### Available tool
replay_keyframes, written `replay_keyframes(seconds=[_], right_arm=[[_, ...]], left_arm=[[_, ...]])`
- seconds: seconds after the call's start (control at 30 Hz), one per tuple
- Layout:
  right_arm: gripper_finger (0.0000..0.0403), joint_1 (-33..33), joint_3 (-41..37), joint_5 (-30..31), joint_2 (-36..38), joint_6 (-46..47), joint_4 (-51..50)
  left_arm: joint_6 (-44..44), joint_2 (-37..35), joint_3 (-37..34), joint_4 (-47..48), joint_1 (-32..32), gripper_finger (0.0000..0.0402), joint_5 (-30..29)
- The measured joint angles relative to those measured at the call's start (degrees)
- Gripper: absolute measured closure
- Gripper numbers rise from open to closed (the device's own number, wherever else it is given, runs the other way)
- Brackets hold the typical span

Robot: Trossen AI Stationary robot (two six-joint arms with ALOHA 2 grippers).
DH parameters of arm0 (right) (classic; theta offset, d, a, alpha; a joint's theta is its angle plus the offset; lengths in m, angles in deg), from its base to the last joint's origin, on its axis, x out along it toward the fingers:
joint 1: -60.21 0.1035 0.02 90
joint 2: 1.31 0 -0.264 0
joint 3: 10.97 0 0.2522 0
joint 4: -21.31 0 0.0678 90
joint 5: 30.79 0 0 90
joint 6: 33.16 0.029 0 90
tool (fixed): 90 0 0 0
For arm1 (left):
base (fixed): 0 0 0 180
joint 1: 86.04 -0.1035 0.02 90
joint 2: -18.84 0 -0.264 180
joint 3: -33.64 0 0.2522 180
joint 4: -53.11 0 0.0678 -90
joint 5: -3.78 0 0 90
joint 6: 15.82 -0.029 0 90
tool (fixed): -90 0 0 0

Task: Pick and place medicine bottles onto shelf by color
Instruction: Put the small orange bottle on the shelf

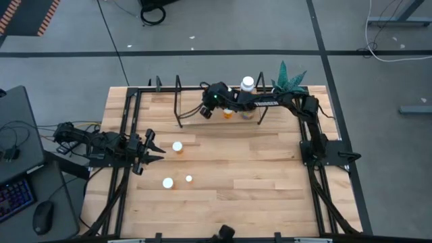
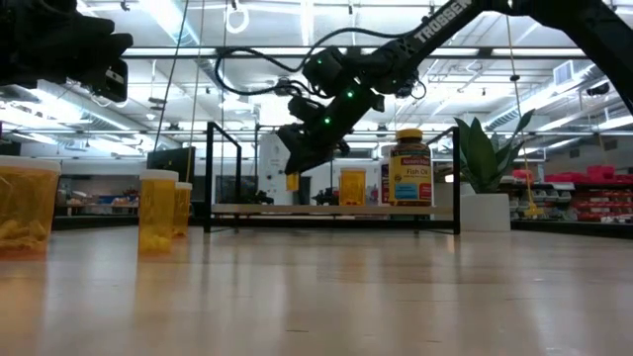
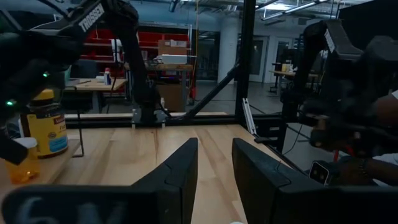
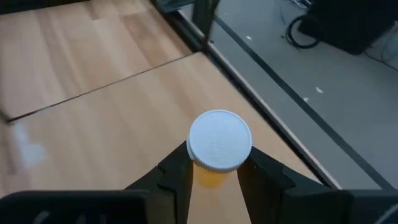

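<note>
Clamped between the right gripper's [image 4: 213, 171] fingers, 1 orange bottle [image 4: 217, 144] hangs cap-up over the shelf [image 2: 331, 209], held upright so it can stand beside the amber bottle [image 2: 410, 168]. 3 more bottles [image 1: 177, 146] wait on the table [image 1: 270, 175] near the left gripper [image 1: 150, 150], whose fingers are apart.

The table [image 1: 256, 182] is pale wooden planks with a smooth, slightly shiny finish. The shelf [image 2: 336, 209] pairs a light wood board with black wire. The small bottle [image 4: 214, 169] in the right gripper [image 4: 213, 177] is clear orange plastic under a ribbed matt white cap. The fish-oil bottle [image 2: 409, 168] wears a glossy printed label.
</note>
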Motion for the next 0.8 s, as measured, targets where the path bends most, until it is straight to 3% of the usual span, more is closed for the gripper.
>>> replay_keyframes(seconds=[0.8], right_arm=[[0.0279,-6.8,0.0,-1.2,-0.1,2.9,-5.7]], left_arm=[[0.0,0.0,0.0,0.0,0.0,0.0294,0.0]])
